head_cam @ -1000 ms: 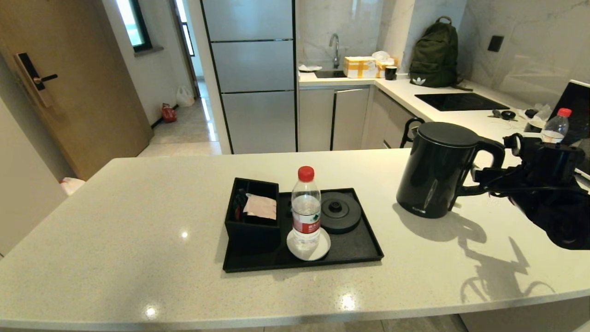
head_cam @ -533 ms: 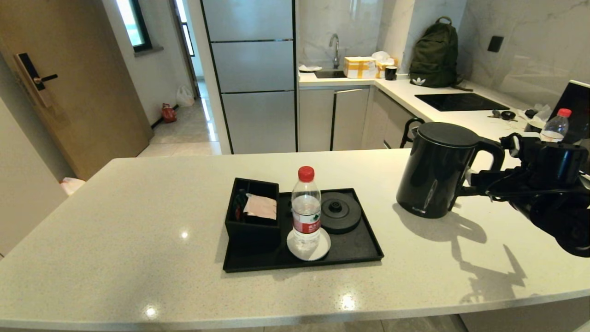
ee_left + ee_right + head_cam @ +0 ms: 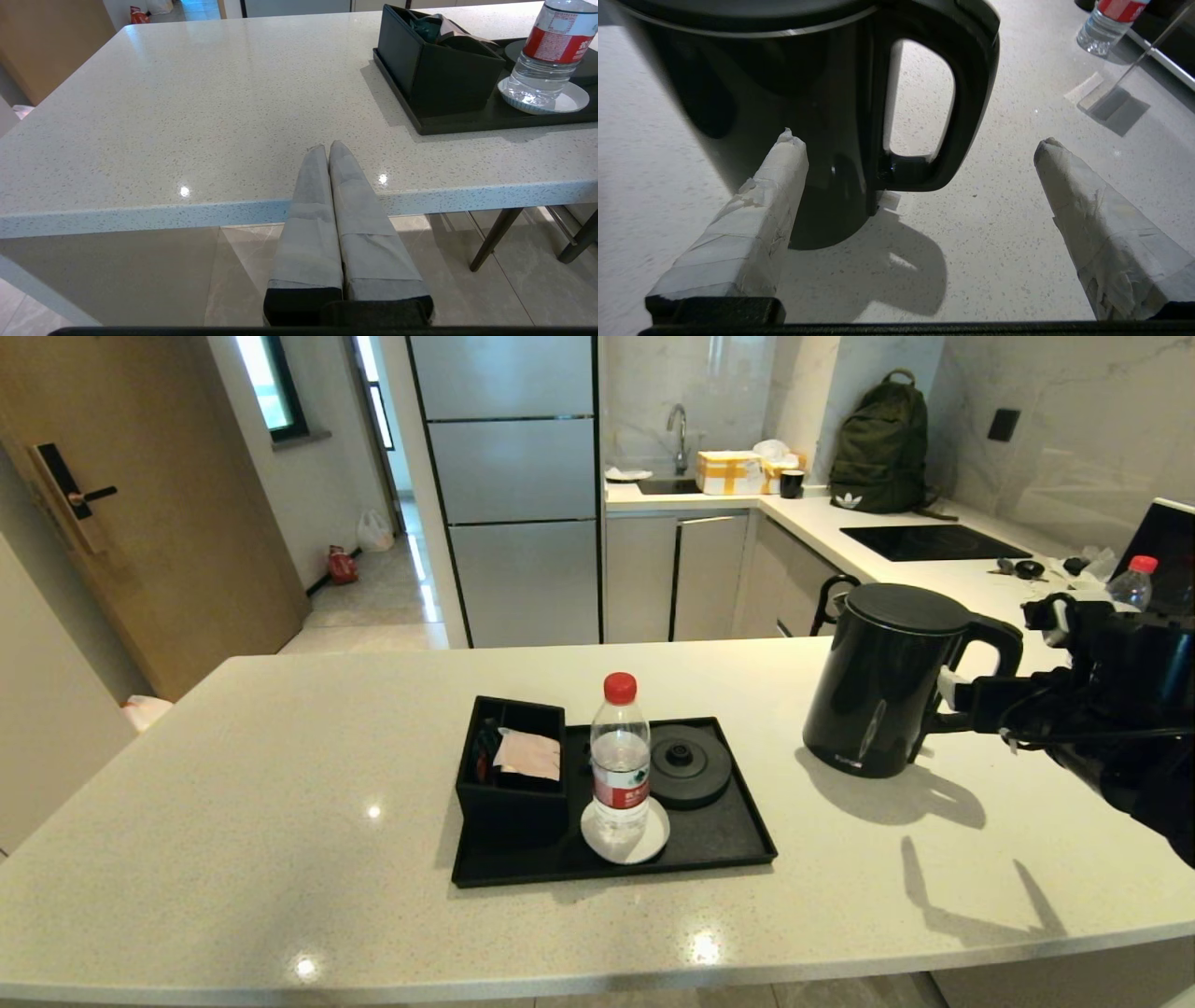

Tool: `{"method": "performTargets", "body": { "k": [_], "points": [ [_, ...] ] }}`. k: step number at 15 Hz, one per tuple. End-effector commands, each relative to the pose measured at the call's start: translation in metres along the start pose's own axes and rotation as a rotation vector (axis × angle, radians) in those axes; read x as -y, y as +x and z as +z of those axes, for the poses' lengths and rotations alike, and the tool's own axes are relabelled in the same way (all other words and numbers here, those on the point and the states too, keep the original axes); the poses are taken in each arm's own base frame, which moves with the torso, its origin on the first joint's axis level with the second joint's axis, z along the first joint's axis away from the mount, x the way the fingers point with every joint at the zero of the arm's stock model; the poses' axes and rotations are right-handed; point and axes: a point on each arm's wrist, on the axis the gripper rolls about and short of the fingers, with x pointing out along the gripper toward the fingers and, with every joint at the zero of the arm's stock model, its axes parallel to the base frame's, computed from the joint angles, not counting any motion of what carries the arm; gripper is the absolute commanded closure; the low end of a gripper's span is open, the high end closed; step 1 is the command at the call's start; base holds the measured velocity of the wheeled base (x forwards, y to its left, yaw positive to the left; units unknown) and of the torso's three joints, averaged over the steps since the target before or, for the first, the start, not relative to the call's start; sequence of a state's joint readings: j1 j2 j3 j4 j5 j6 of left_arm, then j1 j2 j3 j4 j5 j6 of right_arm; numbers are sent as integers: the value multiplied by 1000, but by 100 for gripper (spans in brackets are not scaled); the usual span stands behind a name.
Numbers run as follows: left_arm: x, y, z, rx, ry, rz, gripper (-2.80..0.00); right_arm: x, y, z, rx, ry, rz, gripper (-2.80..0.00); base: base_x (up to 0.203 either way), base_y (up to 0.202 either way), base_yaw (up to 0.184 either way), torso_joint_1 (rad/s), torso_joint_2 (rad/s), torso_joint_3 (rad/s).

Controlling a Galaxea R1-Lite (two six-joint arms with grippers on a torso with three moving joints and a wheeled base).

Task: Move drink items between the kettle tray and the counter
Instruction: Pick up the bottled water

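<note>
The black kettle (image 3: 882, 681) stands on the counter (image 3: 280, 784), right of the kettle tray (image 3: 747, 821). My right gripper (image 3: 962, 695) is level with its loop handle (image 3: 966, 107). It is open (image 3: 920, 142), with the handle in line between the spread fingers and neither finger touching it. The red-capped water bottle (image 3: 620, 765) stands upright on the white coaster (image 3: 644, 845) in the tray, beside the round kettle base (image 3: 689, 765) and the sachet box (image 3: 512, 775). My left gripper (image 3: 329, 147) is shut and empty at the counter's front edge, out of the head view.
A second red-capped bottle (image 3: 1130, 583) stands on the counter behind my right arm, next to a dark screen (image 3: 1162, 546). The far kitchen counter holds a green backpack (image 3: 882, 443) and small clutter. Chair legs (image 3: 495, 238) show under the counter edge.
My right arm has risen and levelled out, and its fingers have edged slightly closer to the kettle handle. Kettle, bottle and tray have not moved.
</note>
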State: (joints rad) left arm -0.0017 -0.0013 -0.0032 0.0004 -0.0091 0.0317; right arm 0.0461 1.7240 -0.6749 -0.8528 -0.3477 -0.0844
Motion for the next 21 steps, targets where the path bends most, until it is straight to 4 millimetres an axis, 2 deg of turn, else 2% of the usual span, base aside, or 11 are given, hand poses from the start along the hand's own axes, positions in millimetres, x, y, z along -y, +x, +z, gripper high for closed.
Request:
{"method": "performTargets", "body": {
  "k": [1,3,5,7,10,13,15,18,21],
  "points": [
    [0,0,0,-1,0,0,0,3,-40,26,81,23,44,-280,0,0,0,0,0,0],
    [0,0,0,-1,-1,0,0,-1,-67,30,61,31,103,-280,0,0,0,0,0,0],
    [0,0,0,-1,-1,0,0,-2,-77,30,38,36,131,-280,0,0,0,0,0,0],
    [0,0,0,-1,-1,0,0,11,-108,45,75,59,174,-280,0,0,0,0,0,0],
    [0,0,0,-1,1,0,0,27,-147,50,41,49,240,-280,0,0,0,0,0,0],
    [0,0,0,-1,-1,0,0,25,-156,47,6,40,289,-280,0,0,0,0,0,0],
    [0,0,0,-1,0,0,0,15,-160,40,-45,27,369,-280,0,0,0,0,0,0],
    [0,0,0,-1,-1,-1,0,-3,-176,29,-118,-9,653,-280,0,0,0,0,0,0],
    [0,0,0,-1,-1,0,0,-12,-182,17,-155,-42,731,-280,0,0,0,0,0,0]
  ]
}}
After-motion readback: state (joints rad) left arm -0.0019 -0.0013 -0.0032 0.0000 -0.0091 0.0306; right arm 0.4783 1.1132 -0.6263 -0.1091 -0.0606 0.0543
